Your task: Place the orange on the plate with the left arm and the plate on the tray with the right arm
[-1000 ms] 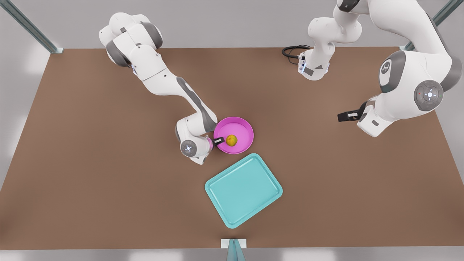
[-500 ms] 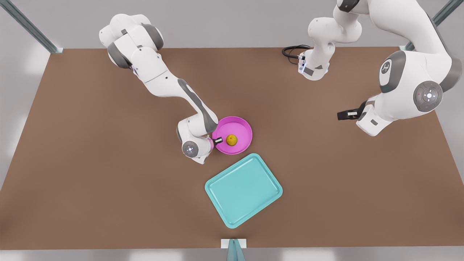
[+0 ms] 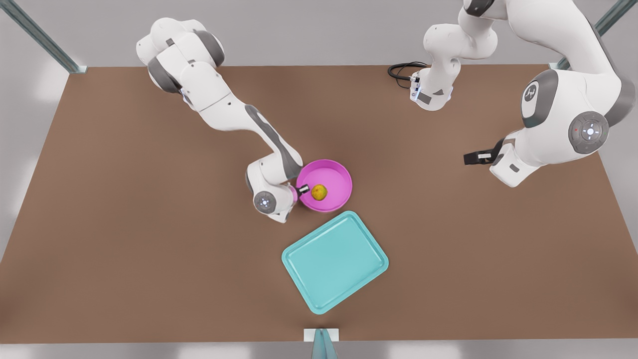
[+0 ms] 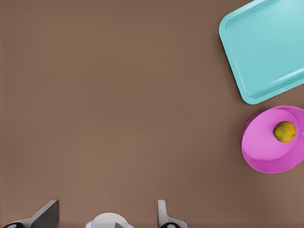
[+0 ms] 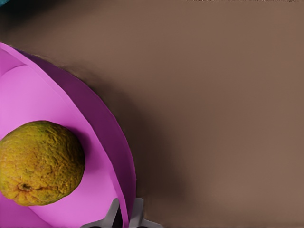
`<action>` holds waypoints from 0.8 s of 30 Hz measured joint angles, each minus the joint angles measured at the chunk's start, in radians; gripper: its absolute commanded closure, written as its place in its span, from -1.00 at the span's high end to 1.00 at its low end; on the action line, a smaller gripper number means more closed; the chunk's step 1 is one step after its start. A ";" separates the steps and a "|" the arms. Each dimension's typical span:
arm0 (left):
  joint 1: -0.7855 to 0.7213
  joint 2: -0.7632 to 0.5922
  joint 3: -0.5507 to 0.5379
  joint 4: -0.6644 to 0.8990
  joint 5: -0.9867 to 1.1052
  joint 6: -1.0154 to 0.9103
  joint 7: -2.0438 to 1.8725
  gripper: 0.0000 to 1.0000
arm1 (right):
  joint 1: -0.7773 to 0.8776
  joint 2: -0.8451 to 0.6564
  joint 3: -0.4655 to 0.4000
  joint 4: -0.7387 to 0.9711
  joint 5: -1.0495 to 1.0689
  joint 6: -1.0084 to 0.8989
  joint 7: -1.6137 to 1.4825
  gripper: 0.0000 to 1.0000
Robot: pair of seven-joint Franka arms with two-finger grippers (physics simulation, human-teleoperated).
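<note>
The orange [image 3: 319, 191] lies inside the pink plate [image 3: 335, 175] near the table's middle. My right gripper [image 3: 302, 190], on the arm at the front view's left, is shut on the plate's rim on its left side; in the right wrist view its fingers [image 5: 114, 214] pinch the rim of the plate [image 5: 102, 128] right beside the orange [image 5: 40, 164]. The teal tray [image 3: 335, 262] lies flat just in front of the plate. My left gripper [image 3: 476, 158] waits open far at the front view's right, well above the table. Its wrist view takes in the plate [image 4: 266, 152], orange [image 4: 285, 131] and tray [image 4: 270, 47].
A black cable [image 3: 401, 72] loops at the back edge near the right-hand arm's base. Metal frame posts [image 3: 42, 37] stand at the back corners, and another post [image 3: 321, 344] at the middle of the front edge. Brown tabletop [image 3: 124, 224] lies open on both sides.
My right gripper has shifted a little toward the front view's right with the plate's rim in it, and the plate moved the same way. The orange stays in the plate. The left arm barely moved.
</note>
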 measured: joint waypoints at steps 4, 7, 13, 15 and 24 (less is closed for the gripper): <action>0.000 0.000 0.000 0.001 0.000 0.000 0.001 1.00 | -0.009 -0.022 0.004 0.014 0.001 -0.008 -0.013 -0.57; 0.000 0.000 0.000 0.001 0.000 0.000 0.001 1.00 | -0.023 -0.028 0.004 0.038 0.003 -0.011 -0.020 -0.57; 0.000 0.000 0.001 0.000 0.002 -0.001 0.003 1.00 | -0.064 -0.013 0.000 0.112 0.050 -0.011 -0.031 -0.57; 0.001 0.001 0.002 0.000 0.002 -0.001 0.003 1.00 | -0.088 -0.004 -0.001 0.141 0.072 -0.009 -0.033 -0.57; 0.003 0.043 0.003 0.042 -0.005 -0.007 0.002 1.00 | -0.100 0.227 -0.004 0.523 0.115 0.017 0.022 -0.57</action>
